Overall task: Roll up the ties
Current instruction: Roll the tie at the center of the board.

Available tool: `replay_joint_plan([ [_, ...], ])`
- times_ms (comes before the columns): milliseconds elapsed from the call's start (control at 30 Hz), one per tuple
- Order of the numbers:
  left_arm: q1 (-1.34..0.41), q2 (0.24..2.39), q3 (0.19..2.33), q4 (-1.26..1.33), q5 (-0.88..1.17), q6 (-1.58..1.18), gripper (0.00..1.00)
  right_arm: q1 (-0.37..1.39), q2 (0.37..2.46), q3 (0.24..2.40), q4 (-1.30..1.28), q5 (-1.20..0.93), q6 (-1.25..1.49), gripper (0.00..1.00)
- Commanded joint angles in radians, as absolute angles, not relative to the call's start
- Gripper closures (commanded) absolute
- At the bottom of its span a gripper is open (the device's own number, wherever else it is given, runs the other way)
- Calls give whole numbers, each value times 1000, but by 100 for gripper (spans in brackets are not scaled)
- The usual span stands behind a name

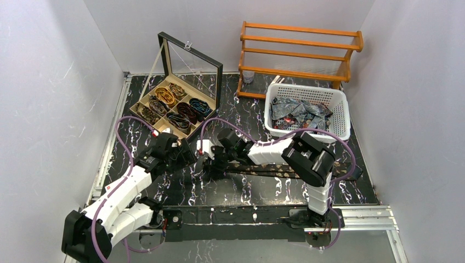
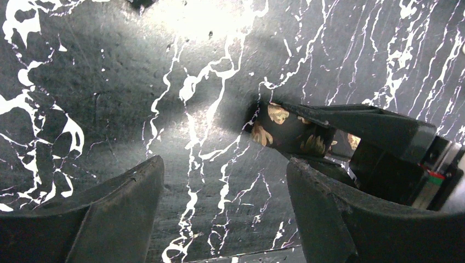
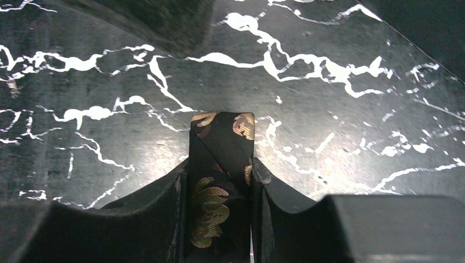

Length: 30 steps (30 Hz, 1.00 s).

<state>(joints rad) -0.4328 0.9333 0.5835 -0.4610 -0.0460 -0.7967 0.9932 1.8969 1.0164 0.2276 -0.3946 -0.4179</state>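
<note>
1. top external: found the dark tie (image 1: pixel 274 171) stretched flat across the table (image 1: pixel 263 192), its end at the right gripper (image 1: pixel 215 160), with the left gripper (image 1: pixel 189 153) just beside it; noted rolled ties (image 1: pixel 173 104) in the box (image 1: pixel 143 117) and loose ties (image 1: pixel 299 112) in the basket (image 1: pixel 340 123).
2. left wrist: showed the left gripper (image 2: pixel 225 203) spread wide and empty over bare table, facing the dark tie (image 2: pixel 282 129), probably poised to steady the roll.
3. right wrist: showed the right gripper (image 3: pixel 219 170) clamped narrowly on the folded end of the dark tie (image 3: pixel 222 129), seemingly to start the coil.

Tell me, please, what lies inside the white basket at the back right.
A crumpled heap of grey-blue patterned ties fills the white basket. Whatever lies under the top layer is covered.
</note>
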Motion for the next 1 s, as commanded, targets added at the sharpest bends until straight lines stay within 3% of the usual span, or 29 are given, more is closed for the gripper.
replay_joint_plan([
  [0, -425, 869, 551, -526, -72, -825, 21, 1066, 1892, 993, 170, -426, -431, 54],
  [267, -423, 758, 540, -610, -154, -915, 21, 1112, 1930, 1048, 188, -428, -422, 52],
  [400, -423, 750, 544, -620, -177, -924, 21, 1112, 1851, 1072, 160, -412, -404, 23],
  [600, -423, 771, 576, -573, -168, -892, 18, 1108, 1581, 920, 292, -176, -248, 6],
  [700, -413, 827, 630, -544, -119, -841, 14, 1105, 1422, 784, 394, 155, 67, 1],
  [767, -393, 881, 669, -530, -69, -810, 12, 1093, 1336, 750, 303, 326, 331, 1],
  [967, -313, 956, 673, -492, 51, -776, 12, 1036, 1307, 777, 47, 131, 875, 3],
])
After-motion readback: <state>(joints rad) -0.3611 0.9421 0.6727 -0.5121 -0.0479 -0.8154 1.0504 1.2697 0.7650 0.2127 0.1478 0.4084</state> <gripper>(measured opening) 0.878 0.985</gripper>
